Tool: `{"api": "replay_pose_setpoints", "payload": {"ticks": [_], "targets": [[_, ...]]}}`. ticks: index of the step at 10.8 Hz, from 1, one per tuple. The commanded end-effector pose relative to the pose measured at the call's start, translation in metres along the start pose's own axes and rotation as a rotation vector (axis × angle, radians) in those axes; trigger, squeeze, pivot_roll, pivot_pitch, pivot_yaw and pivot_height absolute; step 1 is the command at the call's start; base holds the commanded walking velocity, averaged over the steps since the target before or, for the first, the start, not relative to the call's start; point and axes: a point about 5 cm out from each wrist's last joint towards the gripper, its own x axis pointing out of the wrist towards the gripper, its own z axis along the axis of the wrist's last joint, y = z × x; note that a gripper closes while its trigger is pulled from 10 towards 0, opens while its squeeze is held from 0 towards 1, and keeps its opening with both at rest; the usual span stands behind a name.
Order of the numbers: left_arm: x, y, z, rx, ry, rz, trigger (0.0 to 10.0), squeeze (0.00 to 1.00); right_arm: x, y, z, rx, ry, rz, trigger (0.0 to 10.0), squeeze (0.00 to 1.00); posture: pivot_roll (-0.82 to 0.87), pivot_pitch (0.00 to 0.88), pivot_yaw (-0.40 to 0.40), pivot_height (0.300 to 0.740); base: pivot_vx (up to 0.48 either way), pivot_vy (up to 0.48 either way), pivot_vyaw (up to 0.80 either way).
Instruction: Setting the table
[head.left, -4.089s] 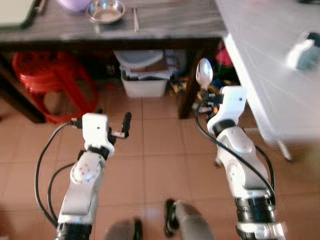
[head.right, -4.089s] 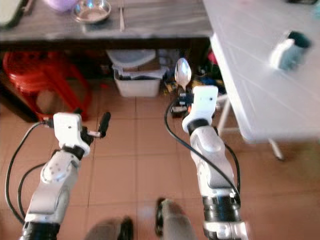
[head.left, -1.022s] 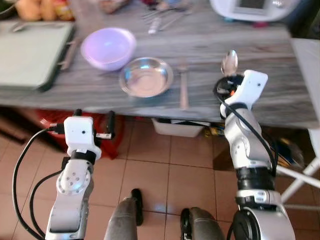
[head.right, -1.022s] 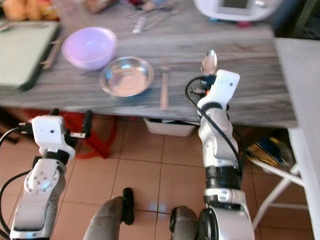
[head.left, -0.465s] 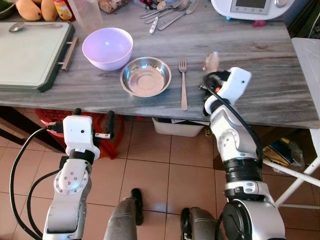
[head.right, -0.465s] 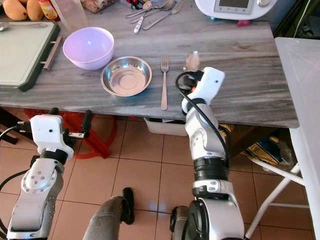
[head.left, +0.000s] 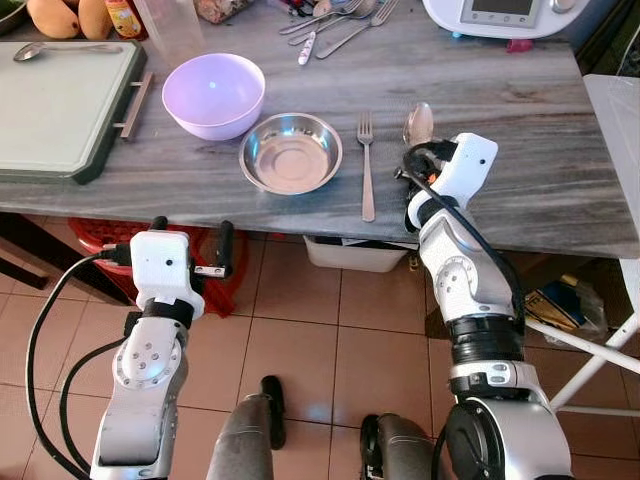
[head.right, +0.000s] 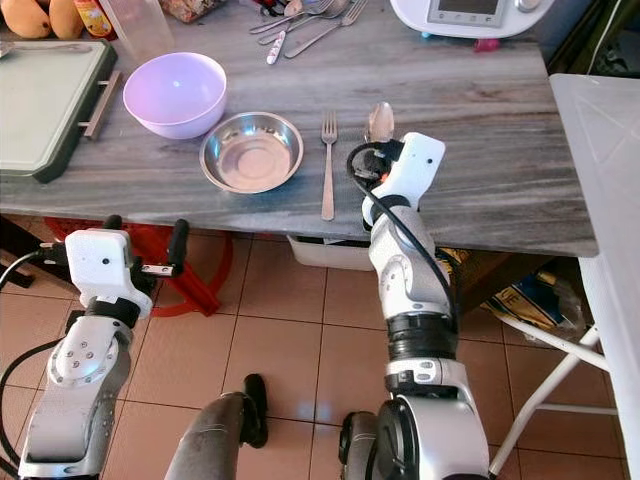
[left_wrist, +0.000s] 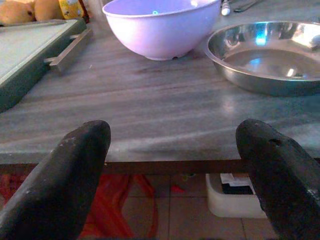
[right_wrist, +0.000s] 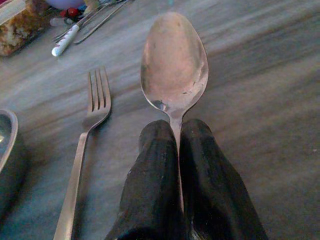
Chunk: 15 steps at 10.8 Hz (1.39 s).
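Left gripper (left_wrist: 170, 175), lower left, hangs open below the table edge. At centre lies the fork (head.left: 366, 165), long axis running up-frame. Just right of it, parallel, the spoon (head.left: 418, 123) is clamped in the right gripper (right_wrist: 180, 150), low over the table (head.left: 560, 170).

Head stereo downward; wrist cameras tabletop-close

My grey wood-grain table (head.left: 560, 180) has a lilac bowl (head.left: 213, 94), steel dish (head.left: 291, 153) and fork (head.left: 366, 165) in a row, green tray (head.left: 60, 105) at left, loose cutlery (head.left: 335, 18) further back.
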Motion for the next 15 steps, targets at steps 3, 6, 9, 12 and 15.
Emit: {"api": "replay_pose_setpoints", "payload": {"ticks": [3,6,9,12,15], "targets": [[-0.001,-0.002,0.000,-0.007,0.003,-0.015,10.0,0.00,0.001,0.003,-0.017,0.083,0.080,-0.019,10.0,0.00,0.03,0.284,0.009,0.740,0.000,0.000,0.00],[-0.001,-0.003,0.000,-0.009,0.002,-0.022,10.0,0.00,0.004,0.007,-0.021,0.045,0.117,-0.014,10.0,0.00,0.03,0.284,0.008,0.740,0.000,0.000,0.00],[-0.001,-0.004,0.000,-0.011,0.004,-0.025,10.0,0.00,0.005,0.002,-0.029,0.023,0.187,-0.030,10.0,0.00,0.03,0.289,0.004,0.740,0.000,0.000,0.00],[0.000,-0.005,0.000,-0.012,0.003,-0.029,10.0,0.00,0.003,0.001,-0.037,0.003,0.243,-0.031,10.0,0.00,0.03,0.289,0.006,0.740,0.000,0.000,0.00],[0.001,-0.006,0.000,-0.012,0.006,-0.033,10.0,0.00,0.004,-0.004,-0.039,-0.015,0.260,-0.036,10.0,0.00,0.03,0.290,0.007,0.740,0.000,0.000,0.00]]}}
